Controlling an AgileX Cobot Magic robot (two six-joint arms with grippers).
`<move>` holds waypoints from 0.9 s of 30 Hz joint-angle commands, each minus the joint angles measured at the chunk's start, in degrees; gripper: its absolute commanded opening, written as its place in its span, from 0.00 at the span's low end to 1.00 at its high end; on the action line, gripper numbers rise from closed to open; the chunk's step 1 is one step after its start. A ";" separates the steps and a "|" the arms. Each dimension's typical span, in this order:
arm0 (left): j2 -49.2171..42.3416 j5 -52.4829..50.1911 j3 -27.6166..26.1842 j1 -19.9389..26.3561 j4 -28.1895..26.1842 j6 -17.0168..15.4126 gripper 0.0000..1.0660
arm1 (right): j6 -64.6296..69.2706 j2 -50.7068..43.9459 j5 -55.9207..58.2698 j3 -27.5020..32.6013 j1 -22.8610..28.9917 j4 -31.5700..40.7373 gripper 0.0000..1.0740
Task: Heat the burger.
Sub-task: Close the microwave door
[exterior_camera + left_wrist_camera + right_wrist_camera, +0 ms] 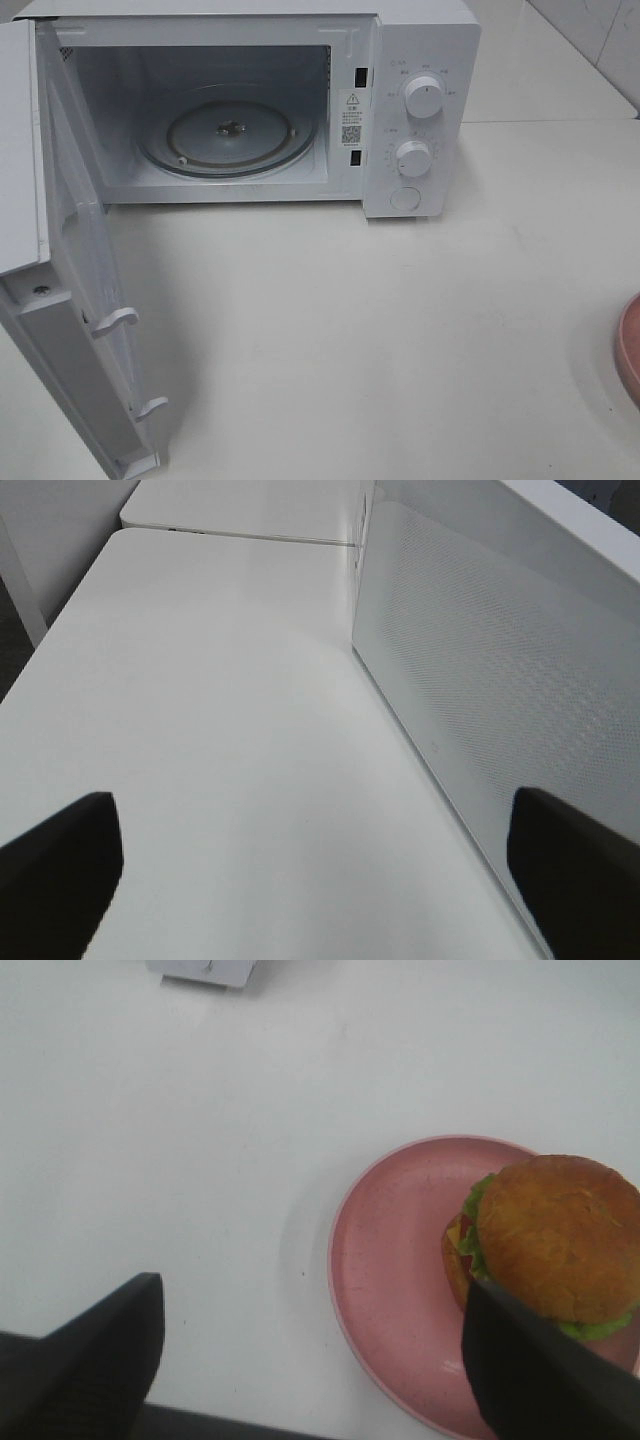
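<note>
A white microwave (260,100) stands on a white desk (380,330) with its door (70,300) swung wide and its glass turntable (228,135) bare, while the burger (555,1245) sits on a pink plate (390,1280) at the desk's right edge, well apart from the oven. The burger looks light, soft and loosely stacked, likely to squash or slide apart, so gripping the stiff plate rim seems safer. The right end effector (310,1360) hangs wide open above the plate holding nothing; the left end effector (315,865) is also wide open and unladen beside the door.
</note>
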 commanded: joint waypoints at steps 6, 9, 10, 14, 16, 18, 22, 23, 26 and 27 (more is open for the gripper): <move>-1.20 -0.34 0.17 0.23 -0.06 0.06 0.96 | -2.69 -8.54 -1.78 2.01 -6.30 2.46 0.71; -1.20 -0.34 0.17 0.23 -0.06 0.06 0.96 | -2.46 -10.94 -1.78 2.01 -7.91 2.41 0.71; -1.20 -0.34 0.17 0.23 -0.06 0.06 0.96 | -2.41 -13.01 -1.78 2.01 -9.28 2.41 0.71; -1.20 -0.34 0.17 0.23 -0.06 0.06 0.96 | -2.41 -17.59 -1.78 2.01 -11.80 2.41 0.71; -1.20 -0.34 0.17 0.23 -0.06 0.06 0.96 | -2.46 -17.42 -1.78 2.01 -12.72 2.41 0.71; -1.26 -0.34 0.17 0.23 -0.17 0.06 0.96 | -2.29 -17.42 -1.78 2.01 -12.66 2.41 0.71; -1.09 -0.34 0.17 0.23 -0.06 0.06 0.96 | -2.23 -17.42 -1.78 2.01 -12.66 2.29 0.71; -1.09 -0.34 0.17 0.23 -0.06 0.06 0.96 | -2.23 -17.42 -1.78 2.01 -12.66 2.29 0.71; -1.09 -0.34 0.17 0.23 -0.06 0.06 0.96 | -2.23 -17.42 -1.78 2.01 -12.66 2.29 0.71; -1.09 -0.34 0.17 0.23 -0.06 0.11 0.96 | -2.23 -17.42 -1.78 2.01 -12.66 2.29 0.71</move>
